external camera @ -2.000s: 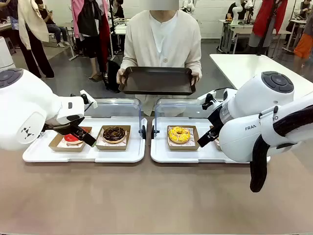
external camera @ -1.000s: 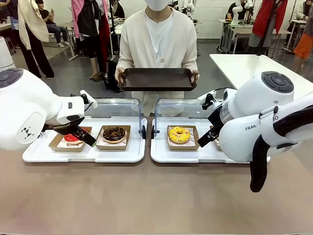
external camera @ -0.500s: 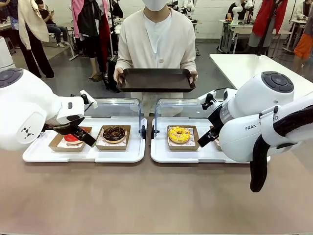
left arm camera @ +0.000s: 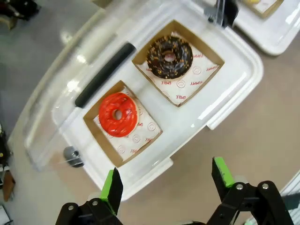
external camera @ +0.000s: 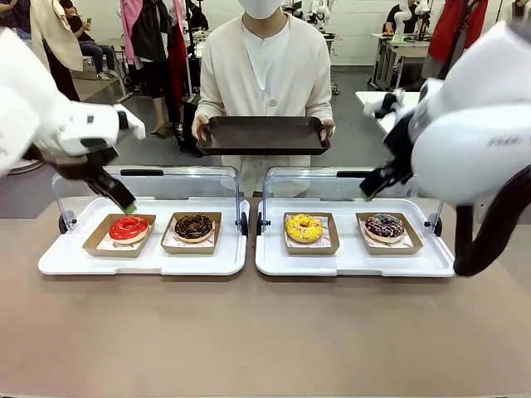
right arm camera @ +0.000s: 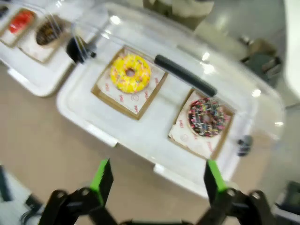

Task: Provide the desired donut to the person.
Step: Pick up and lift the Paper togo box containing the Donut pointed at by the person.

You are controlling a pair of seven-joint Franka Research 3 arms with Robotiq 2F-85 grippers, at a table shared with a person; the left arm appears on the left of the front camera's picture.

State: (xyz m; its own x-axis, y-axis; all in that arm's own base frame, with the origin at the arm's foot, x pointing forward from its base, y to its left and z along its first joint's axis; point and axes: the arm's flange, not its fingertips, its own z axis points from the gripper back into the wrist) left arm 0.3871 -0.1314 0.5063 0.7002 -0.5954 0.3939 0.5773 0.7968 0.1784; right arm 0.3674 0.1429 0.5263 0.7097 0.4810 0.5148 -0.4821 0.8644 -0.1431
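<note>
Four donuts sit in paper boxes on two white trays: a red one (external camera: 128,228) (left arm camera: 117,114), a chocolate one (external camera: 194,225) (left arm camera: 169,56), a yellow one (external camera: 304,227) (right arm camera: 130,73) and a dark sprinkled one (external camera: 384,226) (right arm camera: 207,116). The person (external camera: 265,66) stands at the far side, holding out an empty dark tray (external camera: 264,135) with both hands. My left gripper (external camera: 124,201) (left arm camera: 167,179) hangs open above the red donut's tray, holding nothing. My right gripper (external camera: 375,184) (right arm camera: 157,176) hovers open, high over the right-hand tray, also holding nothing.
The left white tray (external camera: 141,261) and the right white tray (external camera: 353,264) each have a clear lid tipped up along the far edge, with a black handle (left arm camera: 104,74) (right arm camera: 185,75). Bare brown tabletop (external camera: 265,332) lies in front of the trays.
Both arms have risen well above the trays, and the right arm's move uncovers the dark sprinkled donut. The person still holds the dark tray in about the same place.
</note>
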